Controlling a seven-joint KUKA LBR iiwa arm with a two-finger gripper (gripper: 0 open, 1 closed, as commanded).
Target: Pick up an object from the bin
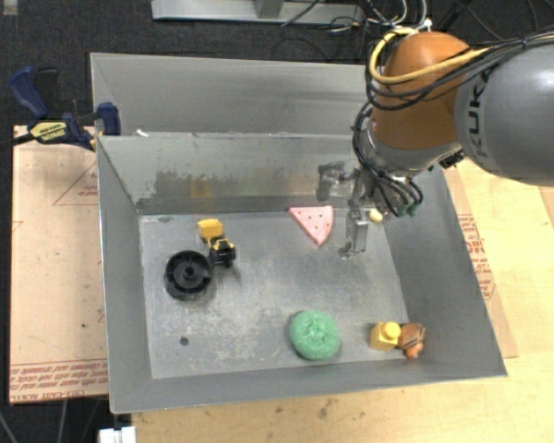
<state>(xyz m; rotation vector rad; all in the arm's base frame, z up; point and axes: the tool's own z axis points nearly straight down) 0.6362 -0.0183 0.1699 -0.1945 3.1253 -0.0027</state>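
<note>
Your tool (pixel 353 236) hangs just view-right of the pink wedge (pixel 312 223), maybe touching it; apart or together, you can't tell.

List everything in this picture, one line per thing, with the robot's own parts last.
pink wedge: 1, pink with dark specks, back of the bin floor, just left of the gripper
toy vehicle: 1, yellow and black, left half of the floor, towards the back
round piece: 1, black, left side, close in front of the toy vehicle
lumpy ball: 1, green, front middle
small toy: 1, yellow and orange-brown, front right, apart from the lumpy ball
bin: 1, grey metal, sloped walls, holds all five things
arm: 1, grey with an orange cover and yellow cable, reaching in from the right
gripper: 1, metal, low over the back right of the floor, beside the pink wedge
</note>
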